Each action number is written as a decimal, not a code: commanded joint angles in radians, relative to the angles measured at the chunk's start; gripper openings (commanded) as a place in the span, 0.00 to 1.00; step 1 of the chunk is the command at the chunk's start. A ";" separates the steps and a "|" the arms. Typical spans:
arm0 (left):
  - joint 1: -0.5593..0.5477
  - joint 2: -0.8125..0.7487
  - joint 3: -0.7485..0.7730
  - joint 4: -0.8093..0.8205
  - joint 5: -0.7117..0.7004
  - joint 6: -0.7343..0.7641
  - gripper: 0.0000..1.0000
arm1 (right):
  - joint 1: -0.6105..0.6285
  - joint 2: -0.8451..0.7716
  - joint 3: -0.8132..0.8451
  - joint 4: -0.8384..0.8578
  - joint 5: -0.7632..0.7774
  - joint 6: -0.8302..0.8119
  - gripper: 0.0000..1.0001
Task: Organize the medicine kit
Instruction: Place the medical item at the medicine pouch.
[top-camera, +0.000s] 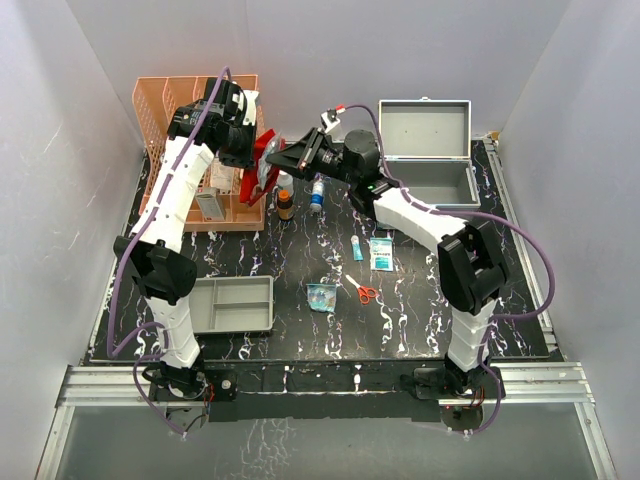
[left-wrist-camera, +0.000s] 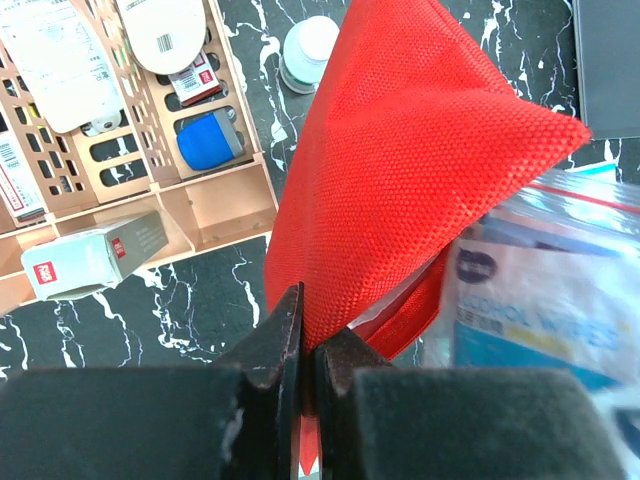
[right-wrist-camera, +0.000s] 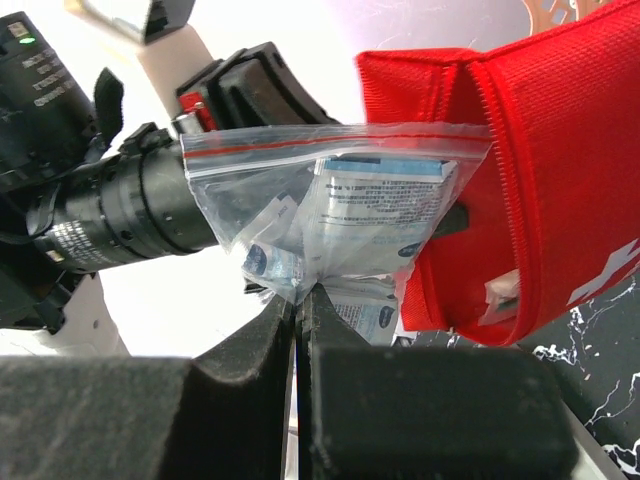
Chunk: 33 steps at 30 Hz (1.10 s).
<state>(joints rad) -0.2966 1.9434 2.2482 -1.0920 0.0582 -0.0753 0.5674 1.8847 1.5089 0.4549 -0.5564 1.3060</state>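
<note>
Nearest the arm bases in the top view, a shallow grey tray (top-camera: 215, 310) is lying at the lower left of the table, with red-handled scissors (top-camera: 364, 292) and a few small packets resting around the centre. Further back, left of centre, the two arms are meeting above the table. The left gripper (left-wrist-camera: 308, 335) is clenching the lower edge of a red fabric pouch (left-wrist-camera: 400, 170), its jaws pressing tight on the cloth. The right gripper (right-wrist-camera: 300, 300) is pinching the bottom corner of a clear zip bag (right-wrist-camera: 330, 190) of wipe sachets, and the bag's right end is reaching the pouch's open mouth. Below them two small bottles (top-camera: 285, 205) are standing just beside an orange slotted organiser (top-camera: 165, 105) at the upper left. The medicine kit (top-camera: 425, 130) is sitting at the upper right of the top view with its lid standing open. It is lying to the right of both sets of jaws and well apart from them, with neither gripper touching it.
</note>
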 joint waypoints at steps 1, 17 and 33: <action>0.002 -0.018 0.040 0.002 0.042 -0.015 0.00 | -0.001 0.038 0.048 0.081 -0.004 0.001 0.00; 0.002 -0.028 0.037 -0.002 0.085 -0.021 0.00 | 0.000 0.100 0.102 0.026 0.043 -0.024 0.00; 0.002 -0.042 0.015 -0.015 0.161 -0.026 0.00 | -0.007 0.146 0.139 0.056 0.099 0.032 0.00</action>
<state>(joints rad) -0.2966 1.9434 2.2498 -1.0924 0.1738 -0.0914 0.5671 2.0232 1.6066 0.4236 -0.4835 1.3090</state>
